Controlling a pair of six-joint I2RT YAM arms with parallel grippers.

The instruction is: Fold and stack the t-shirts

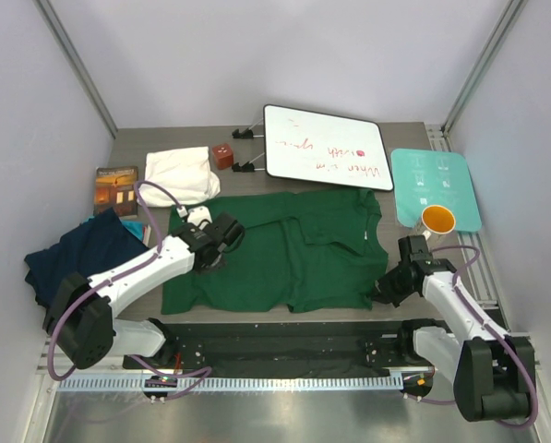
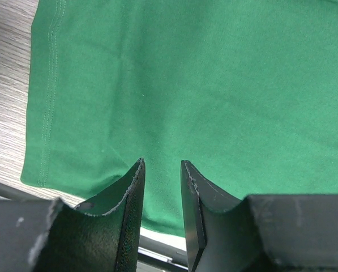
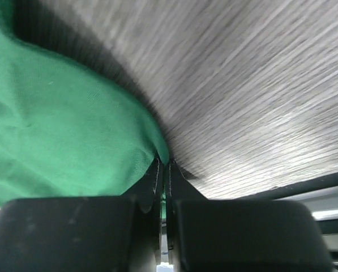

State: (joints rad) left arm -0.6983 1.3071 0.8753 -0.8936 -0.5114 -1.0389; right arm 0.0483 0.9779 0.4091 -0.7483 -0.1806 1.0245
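- The dark green cloth t-shirt (image 1: 284,254) lies spread flat across the middle of the grey wood-grain worktop (image 1: 183,138), collar toward the right of the overhead view.
- Lower right of that view: the right jaws are pressed together on the green shirt's edge. The wrist view shows a thin sliver of green pinched between them.
- Left of centre, the left jaws hover parted above the cloth with nothing between them. The stitched hem runs down the upper left of their wrist view.
- To fold this well, I'd say the left jaws need to drop and pinch an edge to match the right's hold. Then both should lift together, keeping the cloth taut so the edges meet squarely.
- The right pinch looks shallow and could slip if pulled hard.
- Waiting their turn: the crumpled navy blue t-shirt (image 1: 81,254) at far left, and the cream-white t-shirt (image 1: 178,173) folded at upper left.
- One container: a white mug with an orange inside (image 1: 438,220) just in front of the flat teal board (image 1: 450,180) at right. I cannot tell if anything is in it.
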